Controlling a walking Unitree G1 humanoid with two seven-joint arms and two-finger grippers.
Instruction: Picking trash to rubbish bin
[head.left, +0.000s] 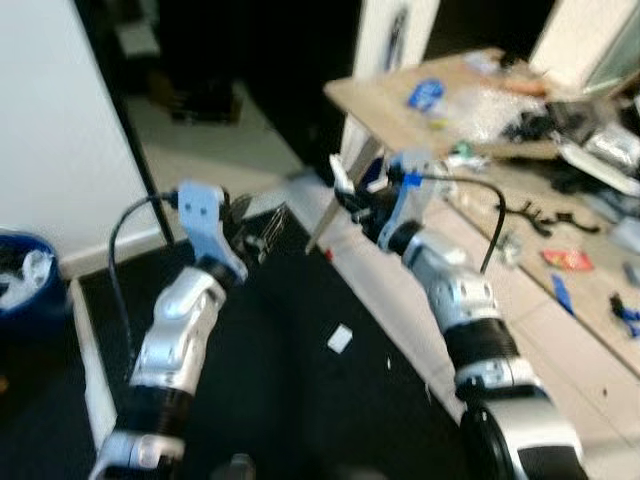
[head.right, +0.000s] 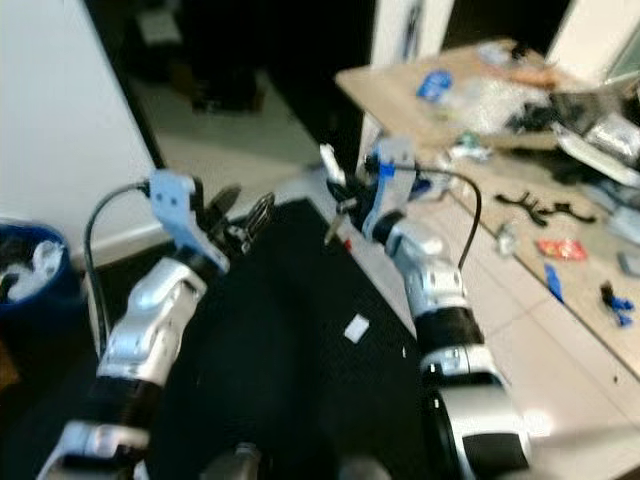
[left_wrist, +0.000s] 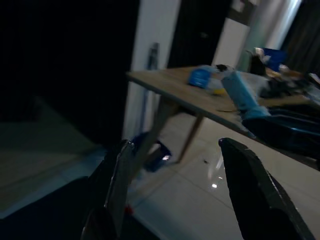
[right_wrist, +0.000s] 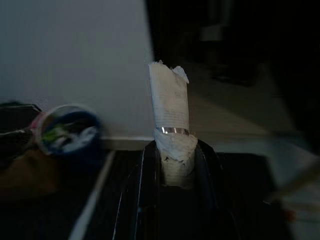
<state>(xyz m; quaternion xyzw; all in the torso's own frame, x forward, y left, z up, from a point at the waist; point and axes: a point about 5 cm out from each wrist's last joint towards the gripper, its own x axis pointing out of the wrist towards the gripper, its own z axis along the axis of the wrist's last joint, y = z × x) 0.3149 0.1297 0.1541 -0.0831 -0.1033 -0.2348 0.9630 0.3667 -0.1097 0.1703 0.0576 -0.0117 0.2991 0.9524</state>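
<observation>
Silver forearms filled the near field of the head views, both raised over a black mat (head.left: 280, 400). At roughly 1 o'clock from mat centre, the right gripper (head.left: 352, 198) held a crumpled strip of white paper (right_wrist: 170, 107), its fingers (right_wrist: 145, 175) closed on the lower end so that the torn upper end stood free above the tips; the pinch low on the strip probably kept the scrap secure during carrying. At about 11 o'clock, the left gripper (head.left: 262, 228) stood with its jaws parted and nothing between them, the left wrist view showing open floor between the two fingers (left_wrist: 250, 185); it appeared free for a further pick. A blue rubbish bin (head.left: 25, 275), already holding pale waste, sat at 9 o'clock against the white wall (head.left: 60, 130), well apart from the held paper. The right wrist view had the bin (right_wrist: 70, 132) ahead and to one side of the strip, suggesting the arm was being aimed toward it. A small white scrap (head.left: 340, 339) lay on the mat between the two arms, not yet collected. At 2 o'clock, a wooden table (head.left: 380, 105) carried blue and clear packaging, and dark items were scattered over its top. Judged from this layout, the paper was in transit and awaited release over the bin.
</observation>
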